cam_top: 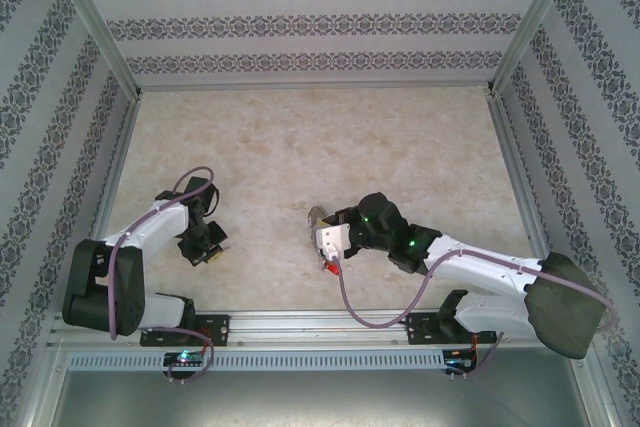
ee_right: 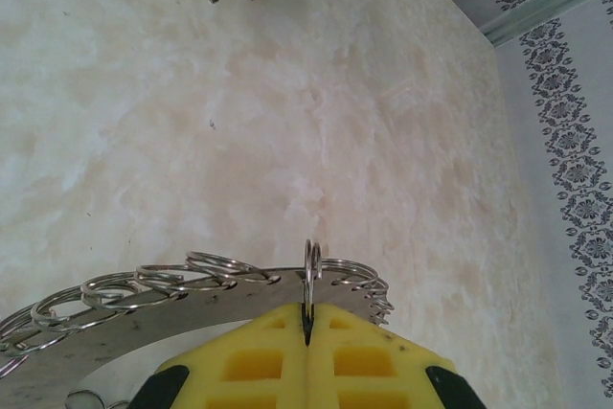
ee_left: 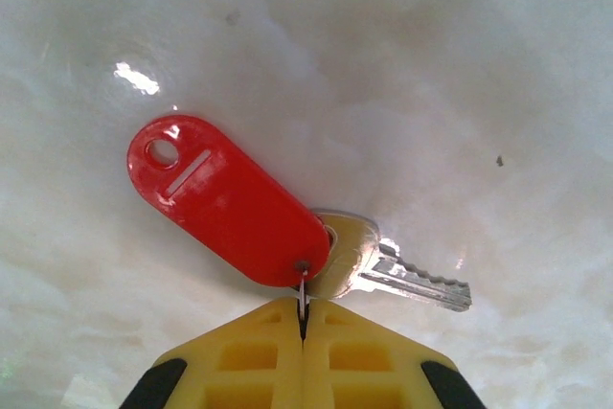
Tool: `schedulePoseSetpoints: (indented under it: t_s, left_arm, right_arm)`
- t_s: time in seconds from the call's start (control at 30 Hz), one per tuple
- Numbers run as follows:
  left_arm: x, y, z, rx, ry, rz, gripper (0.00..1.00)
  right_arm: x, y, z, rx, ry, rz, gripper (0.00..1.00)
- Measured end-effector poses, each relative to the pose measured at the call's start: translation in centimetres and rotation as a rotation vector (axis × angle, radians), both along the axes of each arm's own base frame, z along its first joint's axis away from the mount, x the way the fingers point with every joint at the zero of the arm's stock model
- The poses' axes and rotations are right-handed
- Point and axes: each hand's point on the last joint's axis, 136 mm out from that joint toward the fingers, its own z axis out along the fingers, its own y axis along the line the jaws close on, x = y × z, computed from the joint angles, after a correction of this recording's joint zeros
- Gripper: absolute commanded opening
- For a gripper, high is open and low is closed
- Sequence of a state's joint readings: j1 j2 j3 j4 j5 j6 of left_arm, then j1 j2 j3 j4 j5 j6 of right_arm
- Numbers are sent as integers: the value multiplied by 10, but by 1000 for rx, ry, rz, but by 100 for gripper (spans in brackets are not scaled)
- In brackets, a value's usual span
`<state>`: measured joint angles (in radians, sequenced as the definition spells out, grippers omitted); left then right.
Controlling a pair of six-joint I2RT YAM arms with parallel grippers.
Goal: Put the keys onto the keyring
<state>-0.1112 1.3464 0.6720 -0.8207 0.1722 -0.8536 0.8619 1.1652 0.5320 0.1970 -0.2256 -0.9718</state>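
Item: key point(ee_left: 407, 280), silvery blade, red tag point(ee_left: 225, 198) attached, hanging on or just above the table point(ee_left: 431, 64). Left gripper point(ee_left: 303, 318) is pinching its small wire loop, fingers together.

Counterpart: keyring point(ee_right: 144, 284), a flat hoop fringed with split rings, held up well apart to the right. Right gripper point(ee_right: 306, 318) is clamping one upright split ring point(ee_right: 311, 265).

Progress: both pieces are being gripped, but the key is not yet threaded. Bringing them together and joining are left.

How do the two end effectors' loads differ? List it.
The left end effector pinches a wire loop carrying a red tag and one silver key; the right end effector pinches an upright split ring on the keyring. The tag is red plastic; the keyring is silver, fringed with many rings. Both end effectors are shut.
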Motion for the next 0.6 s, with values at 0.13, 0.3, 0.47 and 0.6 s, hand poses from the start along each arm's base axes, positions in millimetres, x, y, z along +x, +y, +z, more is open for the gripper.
schedulePoseSetpoints:
  t_s: [0.13,0.3,0.47,0.6]
  left_arm:
    - [4,-1,5,-8,-37,-51,0]
    - [20,-15,27,-72,-167,-187,0]
    - [43,-50,59,-205,-369,-397,0]
    - [53,-84,92,-264,-587,-674,0]
  right_arm:
    - [0,0,1,1,-1,-1,0]
    - [-1,0,1,16,28,-2,0]
    - [1,-5,0,60,128,-21,0]
    - [3,-12,4,110,231,-27,0]
